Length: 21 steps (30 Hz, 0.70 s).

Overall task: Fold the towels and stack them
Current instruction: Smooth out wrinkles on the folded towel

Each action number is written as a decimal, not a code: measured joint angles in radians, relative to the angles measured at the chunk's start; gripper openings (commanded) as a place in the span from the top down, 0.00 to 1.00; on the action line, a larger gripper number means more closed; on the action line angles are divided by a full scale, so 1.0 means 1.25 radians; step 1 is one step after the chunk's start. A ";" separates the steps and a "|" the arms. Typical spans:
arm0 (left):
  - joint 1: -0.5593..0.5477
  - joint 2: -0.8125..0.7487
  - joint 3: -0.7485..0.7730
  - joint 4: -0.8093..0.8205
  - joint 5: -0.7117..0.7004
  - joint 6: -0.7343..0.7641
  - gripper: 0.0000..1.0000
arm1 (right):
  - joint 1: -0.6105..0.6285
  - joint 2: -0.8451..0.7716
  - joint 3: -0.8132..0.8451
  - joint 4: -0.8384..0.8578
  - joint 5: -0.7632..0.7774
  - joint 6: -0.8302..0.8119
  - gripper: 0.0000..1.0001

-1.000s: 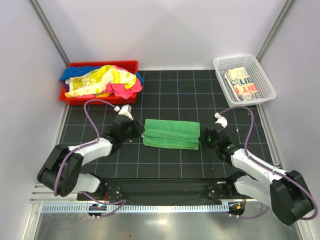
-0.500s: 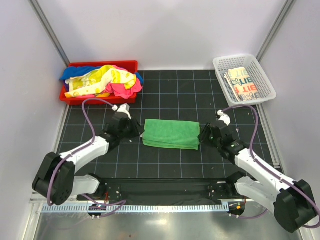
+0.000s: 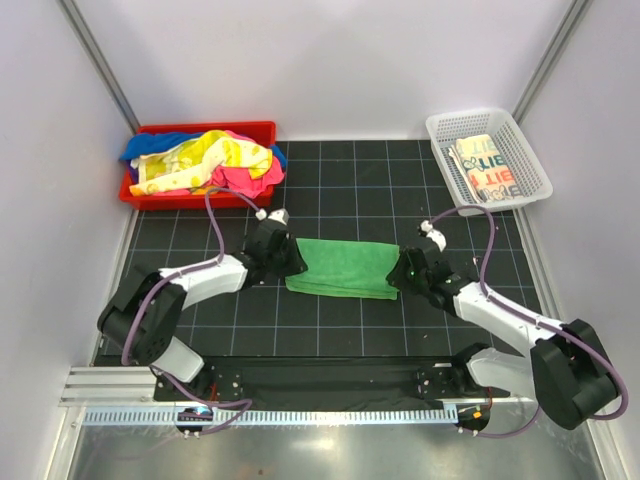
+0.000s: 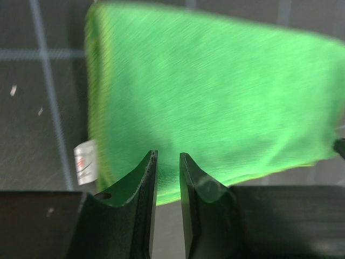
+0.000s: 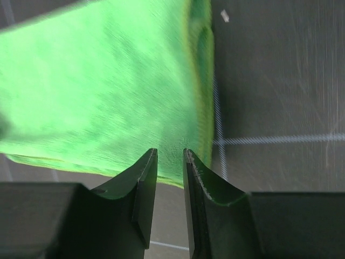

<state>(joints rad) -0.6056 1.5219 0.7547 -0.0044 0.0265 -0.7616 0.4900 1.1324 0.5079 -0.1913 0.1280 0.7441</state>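
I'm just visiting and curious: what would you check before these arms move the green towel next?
1. Left end effector at green towel left end: ok.
2. Right end effector at its right end: ok.
3. Both gripping the cloth: cannot tell, wrist views blurred.
4. White basket has room above lettered towel: ok.
5. Unfolded towels wait in red tray: ok.

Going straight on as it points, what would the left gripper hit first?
The green towel. Its near edge lies right in front of the left gripper, though whether they already touch is unclear.
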 measured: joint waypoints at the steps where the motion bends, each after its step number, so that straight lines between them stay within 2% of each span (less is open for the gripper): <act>1: 0.000 0.011 -0.011 0.001 -0.001 -0.003 0.75 | 0.000 -0.002 -0.019 0.010 -0.003 0.006 0.68; 5: 0.000 0.025 -0.047 0.018 -0.004 -0.020 0.75 | 0.000 -0.017 -0.089 0.019 -0.014 0.028 0.67; 12: 0.000 0.025 -0.052 0.033 -0.014 -0.028 0.75 | 0.000 -0.074 -0.106 0.015 -0.011 0.046 0.68; 21: -0.001 0.016 -0.013 -0.017 -0.016 -0.006 0.62 | 0.000 -0.104 -0.095 -0.051 0.007 0.042 0.67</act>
<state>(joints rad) -0.6067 1.5417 0.7380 -0.0257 0.0071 -0.7692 0.4900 1.0027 0.3897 -0.2550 0.1371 0.7963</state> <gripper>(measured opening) 0.352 0.325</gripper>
